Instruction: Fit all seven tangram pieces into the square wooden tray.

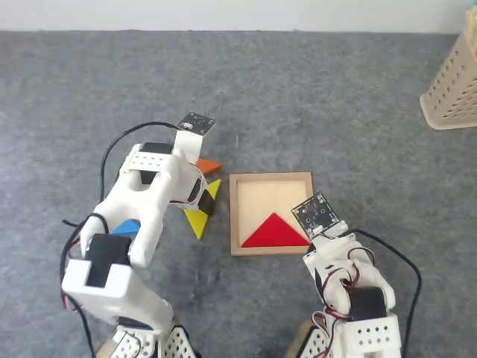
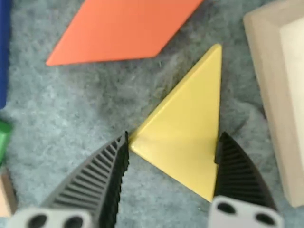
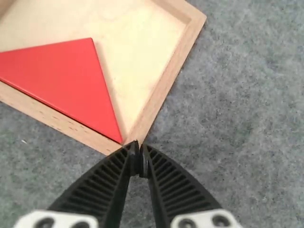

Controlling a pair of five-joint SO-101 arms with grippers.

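Tray (image 1: 233, 216) of pale wood lies just right of centre in the high view, flat on the grey tabletop (image 1: 335, 112). Inside it a red triangle (image 1: 274, 233) rests with its long side along the tray's lower rim. The rest of the tray floor is bare wood.

Left of the tray, a yellow triangle (image 1: 198, 221) lies flat on the tabletop, near the tray's left rim but apart from it. The left wrist view shows the left gripper (image 2: 173, 137) spread wide over this yellow triangle (image 2: 190, 128), one finger at each side of it. Whether the fingers press on it, I cannot tell.

An orange parallelogram (image 1: 209, 165) lies just above the yellow triangle in the high view, with a gap of grey between them. A blue piece (image 1: 125, 227) peeks out at the lower left, under the left arm (image 1: 141, 216).

The right gripper (image 3: 139, 154) is closed with nothing in it. Its tips sit just outside the tray's lower right corner (image 3: 175, 61), beside the sharp end of the red triangle (image 3: 61, 80).

A beige perforated basket (image 1: 455, 82) stands at the upper right edge.
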